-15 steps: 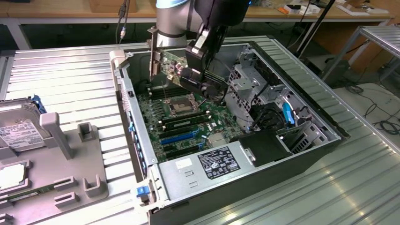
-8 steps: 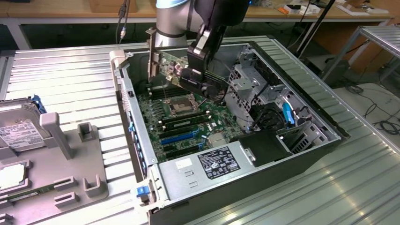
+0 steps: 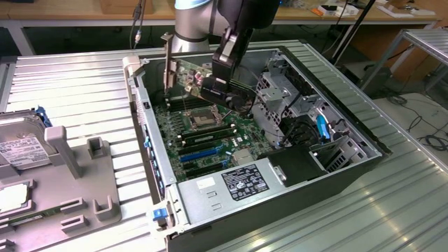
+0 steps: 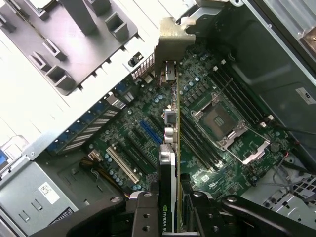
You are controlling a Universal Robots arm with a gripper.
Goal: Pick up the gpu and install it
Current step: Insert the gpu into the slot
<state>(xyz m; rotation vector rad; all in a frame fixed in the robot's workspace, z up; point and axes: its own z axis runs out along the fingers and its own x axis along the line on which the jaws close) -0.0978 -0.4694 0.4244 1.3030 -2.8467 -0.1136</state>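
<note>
My gripper [image 3: 218,88] is shut on the gpu [image 3: 188,76], a dark green card with a silver end bracket [image 3: 168,65]. The card hangs tilted above the far end of the open computer case [image 3: 350,131], over the motherboard [image 3: 210,137]. In the wrist view the gpu [image 4: 174,148] is seen edge-on, running from between my fingers [image 4: 146,213] out to its bracket [image 4: 173,44] near the case's rear wall. It hangs clear above the board, with a blue slot [image 4: 150,132] and a white slot [image 4: 121,165] off to one side and the processor socket [image 4: 222,121] to the other.
A power supply [image 3: 242,181] fills the near end of the case and a metal drive cage [image 3: 276,92] stands on the exterior view's right. Outside the case, on the exterior view's left, a hard drive [image 3: 18,149] rests by a grey fixture tray [image 3: 77,184].
</note>
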